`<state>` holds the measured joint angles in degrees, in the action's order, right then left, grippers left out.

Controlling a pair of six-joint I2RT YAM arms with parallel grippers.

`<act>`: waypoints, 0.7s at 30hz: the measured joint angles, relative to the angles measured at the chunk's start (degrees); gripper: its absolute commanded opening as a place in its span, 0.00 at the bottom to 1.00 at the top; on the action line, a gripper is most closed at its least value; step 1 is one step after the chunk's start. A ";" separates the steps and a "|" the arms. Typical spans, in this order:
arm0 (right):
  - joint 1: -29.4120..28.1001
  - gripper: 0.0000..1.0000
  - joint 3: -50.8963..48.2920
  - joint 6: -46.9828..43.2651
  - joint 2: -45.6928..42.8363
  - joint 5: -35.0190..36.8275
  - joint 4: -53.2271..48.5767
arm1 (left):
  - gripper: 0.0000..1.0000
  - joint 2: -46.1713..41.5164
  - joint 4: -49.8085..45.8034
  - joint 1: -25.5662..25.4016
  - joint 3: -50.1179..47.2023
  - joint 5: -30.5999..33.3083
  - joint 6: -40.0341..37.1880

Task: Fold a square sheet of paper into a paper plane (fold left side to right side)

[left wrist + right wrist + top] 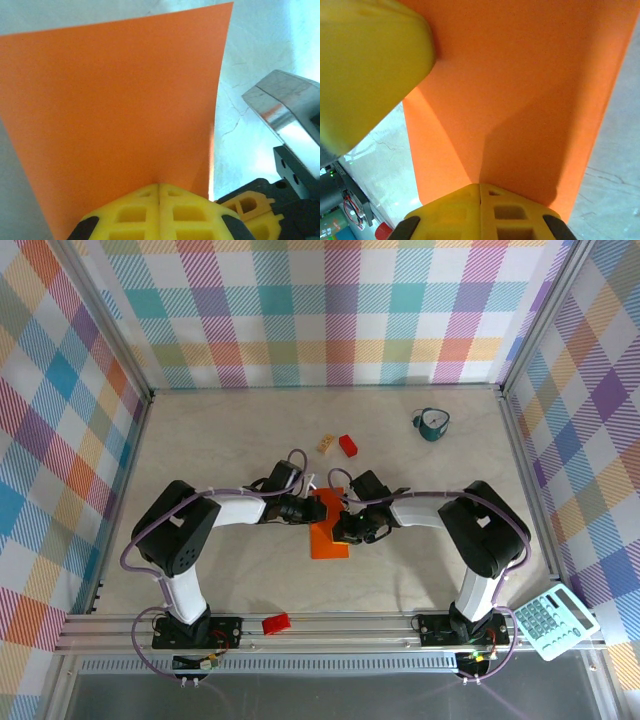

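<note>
Got the square sheet of paper (328, 542) at the centre of the table (220, 440), left tool (317, 508) and right tool (343, 525) close together near its middle. Behind it, a small block (327, 443) just left of a second block (348, 445). Mug (432, 424) back right, calculator (552, 620) past the near right corner, third block (276, 623) on the front rail (340, 628).

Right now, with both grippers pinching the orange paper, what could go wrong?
1. The left gripper and right gripper are both shut on the orange paper, close together; an uneven pull could tear or crumple it.
2. The grippers sit almost side by side, so they may bump during the fold.
3. The paper's edge bows in the left wrist view, so the crease might land crooked.
</note>
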<state>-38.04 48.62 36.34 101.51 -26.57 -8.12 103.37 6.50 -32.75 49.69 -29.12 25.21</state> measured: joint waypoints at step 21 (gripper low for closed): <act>0.00 0.00 2.93 -2.54 1.62 -0.02 -4.63 | 0.00 1.97 2.71 3.32 -0.79 -1.68 -0.83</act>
<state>-38.04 51.55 33.80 103.13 -26.59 -12.75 105.34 9.21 -29.43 48.90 -30.81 24.38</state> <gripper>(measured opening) 0.050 0.050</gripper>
